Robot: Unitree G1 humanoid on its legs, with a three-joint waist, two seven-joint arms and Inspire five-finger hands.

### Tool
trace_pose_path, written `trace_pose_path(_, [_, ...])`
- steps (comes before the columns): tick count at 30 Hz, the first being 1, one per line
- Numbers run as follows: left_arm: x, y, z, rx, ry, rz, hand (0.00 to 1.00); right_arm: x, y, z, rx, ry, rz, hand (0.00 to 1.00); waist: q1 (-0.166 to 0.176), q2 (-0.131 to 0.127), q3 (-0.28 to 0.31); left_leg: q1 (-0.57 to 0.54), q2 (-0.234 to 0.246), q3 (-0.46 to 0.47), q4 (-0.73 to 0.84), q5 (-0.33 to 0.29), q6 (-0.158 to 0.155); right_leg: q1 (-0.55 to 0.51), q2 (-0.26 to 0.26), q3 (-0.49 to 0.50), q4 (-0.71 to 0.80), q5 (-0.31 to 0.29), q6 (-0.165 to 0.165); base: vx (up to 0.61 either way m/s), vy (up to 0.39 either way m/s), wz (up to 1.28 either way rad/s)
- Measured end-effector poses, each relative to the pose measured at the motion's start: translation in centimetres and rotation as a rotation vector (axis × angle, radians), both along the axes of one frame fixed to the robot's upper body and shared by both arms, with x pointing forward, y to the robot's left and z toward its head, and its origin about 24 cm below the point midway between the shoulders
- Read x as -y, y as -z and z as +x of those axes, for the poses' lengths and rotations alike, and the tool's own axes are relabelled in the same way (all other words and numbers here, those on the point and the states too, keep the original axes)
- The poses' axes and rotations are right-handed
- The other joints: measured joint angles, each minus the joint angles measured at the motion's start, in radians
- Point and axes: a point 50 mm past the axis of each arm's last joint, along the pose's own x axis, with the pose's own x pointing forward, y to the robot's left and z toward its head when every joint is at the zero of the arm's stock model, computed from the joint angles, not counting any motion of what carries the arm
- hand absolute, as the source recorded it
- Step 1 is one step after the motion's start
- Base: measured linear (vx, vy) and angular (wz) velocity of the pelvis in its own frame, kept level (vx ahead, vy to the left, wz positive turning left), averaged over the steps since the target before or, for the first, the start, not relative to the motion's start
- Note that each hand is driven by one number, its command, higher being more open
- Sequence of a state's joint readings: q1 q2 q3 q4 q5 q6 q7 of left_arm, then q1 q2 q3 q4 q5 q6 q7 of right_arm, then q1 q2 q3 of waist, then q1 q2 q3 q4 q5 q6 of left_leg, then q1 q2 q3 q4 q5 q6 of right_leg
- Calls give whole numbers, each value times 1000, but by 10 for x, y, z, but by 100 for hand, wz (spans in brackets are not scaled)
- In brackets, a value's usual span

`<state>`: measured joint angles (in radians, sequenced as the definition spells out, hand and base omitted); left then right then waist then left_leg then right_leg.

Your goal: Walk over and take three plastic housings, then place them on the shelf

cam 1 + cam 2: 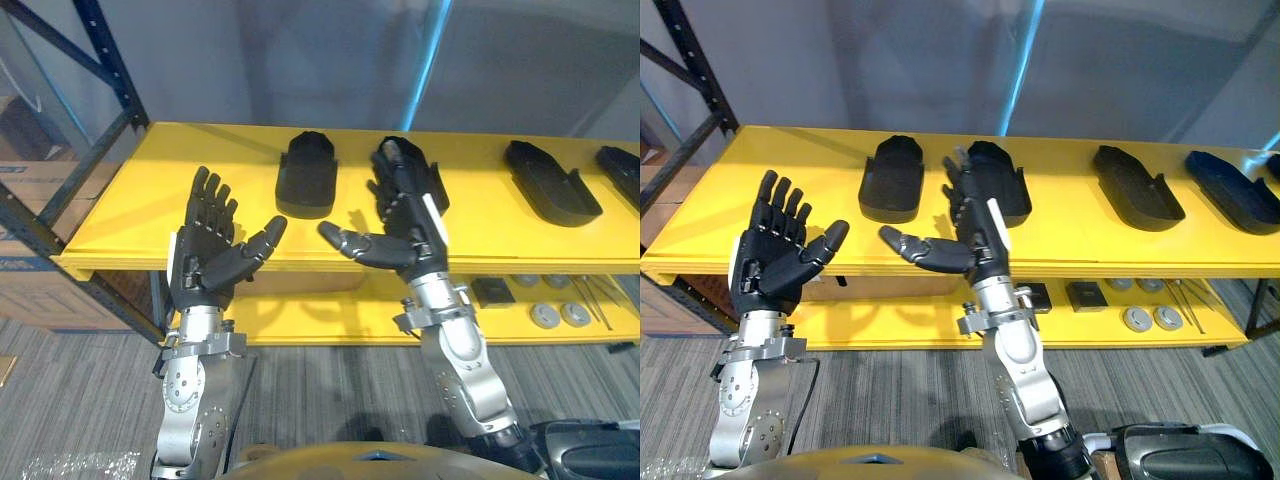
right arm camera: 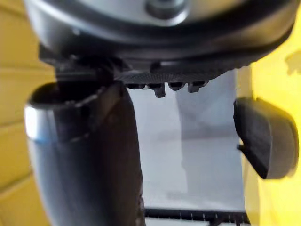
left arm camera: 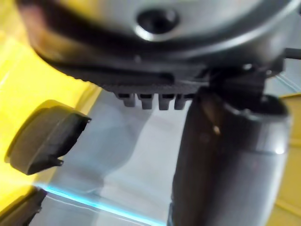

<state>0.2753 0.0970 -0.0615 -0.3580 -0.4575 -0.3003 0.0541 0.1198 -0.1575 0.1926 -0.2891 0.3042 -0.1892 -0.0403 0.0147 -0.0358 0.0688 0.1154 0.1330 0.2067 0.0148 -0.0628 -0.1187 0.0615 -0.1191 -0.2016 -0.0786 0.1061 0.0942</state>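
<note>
A yellow shelf runs across the scene with black plastic housings lying in a row on its top board, all apart from one another. The left hand is raised in front of the shelf's near edge, palm showing, fingers straight and spread upward, thumb angled out, holding nothing. The right hand is raised just to its right, fingers straight, thumb pointing toward the left hand, also holding nothing. The first housing lies between the two hands, further back on the board. In the left eye view the right hand covers much of the second housing; the right eye view shows more of that housing beside the fingers, though whether they touch it cannot be told. The third housing lies well to the right. A fourth housing is cut off at the edge in the left eye view and whole in the right eye view. The left eye view shows a blue shelf upright and cardboard boxes at far left. On the lower board lie grey discs and a dark square piece. Each wrist view shows its own thumb and the rounded end of one housing resting on yellow.
</note>
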Motion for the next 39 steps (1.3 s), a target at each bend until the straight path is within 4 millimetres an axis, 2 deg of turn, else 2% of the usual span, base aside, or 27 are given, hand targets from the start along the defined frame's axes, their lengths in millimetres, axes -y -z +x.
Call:
trace_pose_path(4, [12,-11,-2,68,75,-2,100,37,30,-27,-167,264,64,100,-25,14,3,13,-1,65,1,-16,0,-26,5,67,0,7,6,7,33,-39])
trace_pose_path(6, [20,-11,-2,76,118,-11,100,51,35,-40,-206,361,67,100,-49,25,3,19,-1,94,7,-29,0,-36,7,99,0,10,9,8,37,-56])
trace_pose_path(9, [46,-10,-4,77,242,-36,100,80,33,-63,-224,553,4,100,-120,47,7,34,4,201,47,-75,-1,-71,22,207,0,25,15,0,31,-91])
trace_pose_path(10, [52,-10,-4,75,271,-38,100,85,33,-67,-226,586,-9,100,-132,51,6,36,6,222,56,-85,-2,-78,25,228,0,27,16,0,36,-122])
trace_pose_path(11, [65,-10,-2,75,337,-36,100,95,32,-77,-226,655,-58,100,-161,60,12,52,12,275,75,-108,-5,-89,37,284,0,35,18,-3,26,-120])
trace_pose_path(13, [75,-10,3,72,379,-33,100,101,32,-83,-232,693,-90,100,-189,65,18,73,18,337,90,-127,-9,-102,56,348,0,44,18,-15,20,-120])
trace_pose_path(15, [83,-8,13,57,391,-27,100,99,34,-91,-246,677,-103,100,-232,70,19,90,30,423,109,-151,-16,-131,83,433,0,59,18,-42,-3,-113])
trace_pose_path(19, [95,-9,26,33,380,-19,100,94,36,-93,-247,644,-107,100,-265,79,31,102,44,475,153,-179,-16,-144,110,490,0,68,14,-65,-32,-60])
trace_pose_path(21, [101,-13,28,50,367,28,100,92,32,-90,-202,629,-84,100,-261,87,38,84,49,408,197,-196,17,-144,118,506,0,72,9,-70,-75,-29])
trace_pose_path(23, [101,-18,27,66,337,55,100,82,23,-77,-127,568,-52,100,-233,97,48,43,43,213,285,-236,102,-139,128,544,0,66,-4,-68,-44,-63])
trace_pose_path(24, [97,-24,22,70,324,47,100,71,14,-61,-57,493,-30,100,-192,106,64,20,8,26,336,-279,159,-140,133,583,0,62,-9,-133,99,-107])
trace_pose_path(25, [94,-27,17,75,318,38,100,60,7,-51,-13,436,-20,100,-163,123,66,13,-8,-62,354,-298,167,-148,143,599,1,66,-14,-146,129,-110])
trace_pose_path(26, [93,-28,13,78,317,31,100,53,3,-45,10,400,-14,100,-146,133,63,11,-16,-115,356,-305,159,-159,149,599,4,71,-21,-161,140,-91])
trace_pose_path(27, [90,-30,4,88,324,18,100,39,-4,-36,49,354,-15,100,-110,146,61,-7,-34,-178,357,-325,148,-195,155,588,24,72,-22,-102,70,-51])
trace_pose_path(28, [90,-30,2,93,336,18,100,35,-5,-35,57,348,-17,100,-99,146,63,-15,-37,-181,355,-334,144,-204,152,586,28,70,-19,-126,98,-9])
trace_pose_path(29, [90,-29,-1,98,360,26,100,31,-4,-35,44,349,1,100,-85,138,68,-29,-40,-185,354,-347,125,-219,142,564,41,72,-18,-96,94,27])
trace_pose_path(30, [89,-28,-1,97,370,24,100,30,-2,-36,28,358,15,100,-73,134,74,-26,-48,-190,354,-349,120,-229,136,553,65,79,-14,-125,97,33])
trace_pose_path(31, [88,-24,-5,83,383,-9,100,28,5,-39,-19,382,36,100,-60,111,89,-29,-55,-195,371,-360,101,-251,133,542,131,66,12,-117,68,16])
trace_pose_path(32, [86,-19,-9,62,379,-27,100,29,13,-47,-75,418,59,100,-56,95,99,-34,-59,-201,403,-369,87,-263,137,536,177,59,20,-128,78,4])
trace_pose_path(33, [84,-16,-11,53,375,-35,100,29,18,-52,-105,437,69,100,-55,88,103,-36,-62,-198,419,-375,89,-270,139,532,194,60,20,-112,88,-23])
trace_pose_path(36, [82,-9,-17,11,376,-107,100,36,35,-84,-225,500,102,100,-61,59,125,-40,-70,-129,491,-412,105,-289,139,531,225,70,30,-140,89,-66])
trace_pose_path(37, [80,-6,-20,1,364,-114,100,40,39,-91,-249,506,113,100,-79,49,138,-40,-74,-89,519,-423,114,-283,135,520,198,79,-23,-209,104,-103])
trace_pose_path(38, [79,-4,-20,-9,357,-111,100,42,39,-91,-244,505,117,100,-80,48,151,-33,-70,-52,513,-417,121,-283,112,433,181,34,-106,-278,134,-145])
trace_pose_path(39, [76,-4,-19,-15,340,-104,100,44,34,-87,-201,484,130,100,-66,57,162,-15,-52,23,472,-393,135,-320,82,300,206,-35,-181,-192,87,-142])
